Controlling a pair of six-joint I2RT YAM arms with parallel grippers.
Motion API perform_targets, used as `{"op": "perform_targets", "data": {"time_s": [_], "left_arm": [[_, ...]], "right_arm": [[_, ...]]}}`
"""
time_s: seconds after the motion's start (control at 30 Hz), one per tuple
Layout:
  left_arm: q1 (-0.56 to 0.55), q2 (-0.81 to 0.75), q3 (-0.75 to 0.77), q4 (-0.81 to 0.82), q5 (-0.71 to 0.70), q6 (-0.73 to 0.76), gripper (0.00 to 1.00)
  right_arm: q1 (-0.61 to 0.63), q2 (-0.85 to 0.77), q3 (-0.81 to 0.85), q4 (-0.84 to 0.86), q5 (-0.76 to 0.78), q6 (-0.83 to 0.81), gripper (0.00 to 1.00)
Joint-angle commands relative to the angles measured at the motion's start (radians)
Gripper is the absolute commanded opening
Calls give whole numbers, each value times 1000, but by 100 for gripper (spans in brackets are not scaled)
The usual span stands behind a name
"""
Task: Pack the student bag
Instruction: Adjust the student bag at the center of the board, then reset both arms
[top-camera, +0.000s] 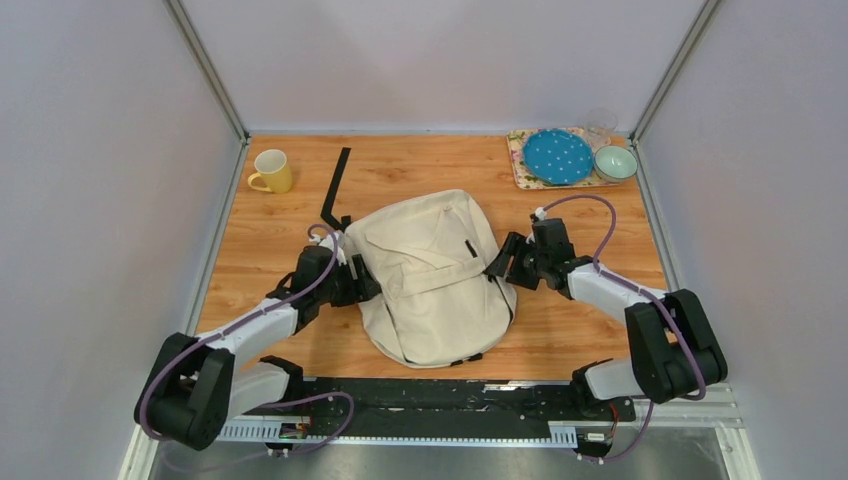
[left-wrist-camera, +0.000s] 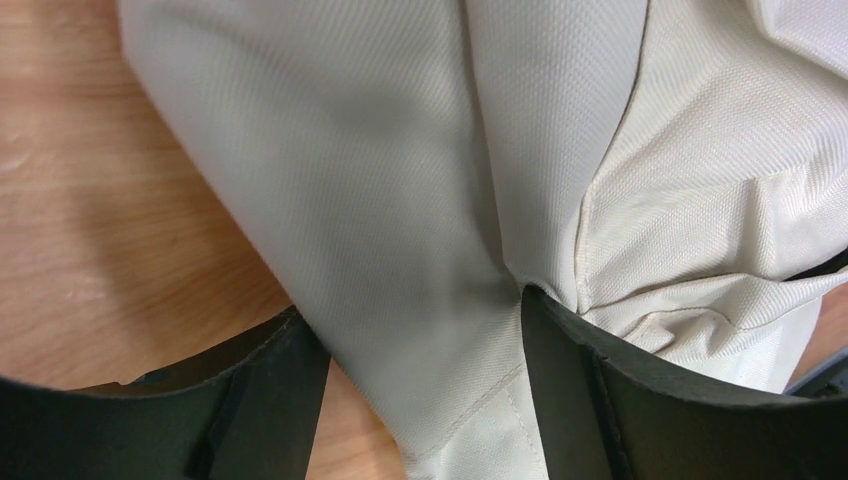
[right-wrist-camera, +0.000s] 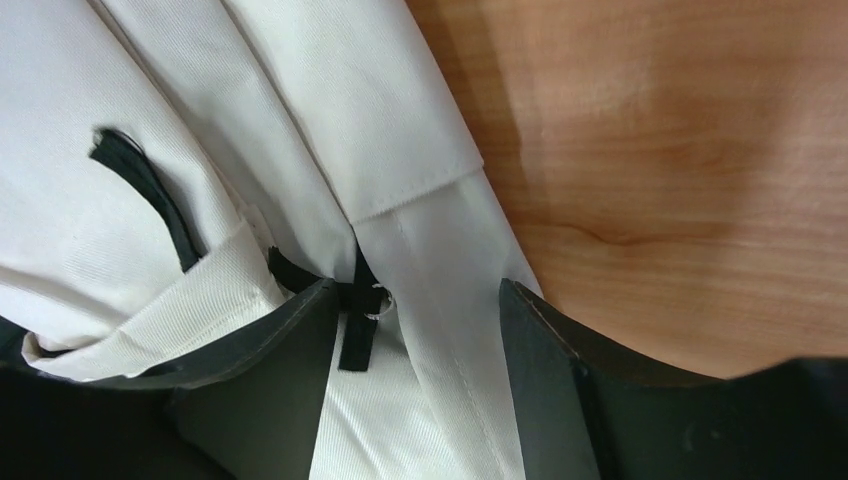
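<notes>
The student bag (top-camera: 435, 270), a cream fabric backpack, lies flat in the middle of the wooden table. My left gripper (top-camera: 365, 285) is at its left edge. In the left wrist view the jaws are open (left-wrist-camera: 415, 315) and straddle a fold of the bag's fabric (left-wrist-camera: 400, 200), with bare wood beside the left finger. My right gripper (top-camera: 497, 268) is at the bag's right edge. In the right wrist view it is open (right-wrist-camera: 415, 295) around a cream band of the bag (right-wrist-camera: 440, 290), with a black zipper pull (right-wrist-camera: 352, 335) just inside the left finger.
A yellow mug (top-camera: 272, 171) stands at the back left. A black strap (top-camera: 337, 185) lies on the table behind the bag. A patterned tray (top-camera: 520, 165) at the back right holds a blue dotted plate (top-camera: 557, 157), a pale bowl (top-camera: 614, 162) and a glass (top-camera: 600, 125).
</notes>
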Motion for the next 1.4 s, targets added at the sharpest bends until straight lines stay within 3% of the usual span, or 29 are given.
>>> {"op": "perform_targets", "data": {"time_s": [0.0, 0.17, 0.4, 0.63, 0.77, 0.93, 1.07, 1.37], "left_arm": [[-1, 105, 106, 86, 144, 62, 76], [-1, 241, 225, 127, 283, 81, 76], [-2, 302, 304, 89, 299, 110, 76], [-1, 219, 296, -93, 14, 131, 79], [-1, 74, 189, -63, -147, 115, 79], [-2, -94, 143, -98, -243, 180, 80], [-1, -117, 159, -196, -347, 194, 80], [-1, -137, 175, -224, -391, 182, 81]], "right_arm": [[11, -2, -78, 126, -123, 93, 63], [78, -60, -139, 126, -100, 137, 63], [103, -238, -129, -14, 108, 113, 64], [86, -391, -22, -203, 358, -7, 74], [46, -437, 2, -246, 421, -48, 81], [-102, -430, 6, -254, 351, -59, 86], [-190, -410, 23, -256, 242, -65, 86], [-193, -489, 65, -259, 274, -116, 87]]}}
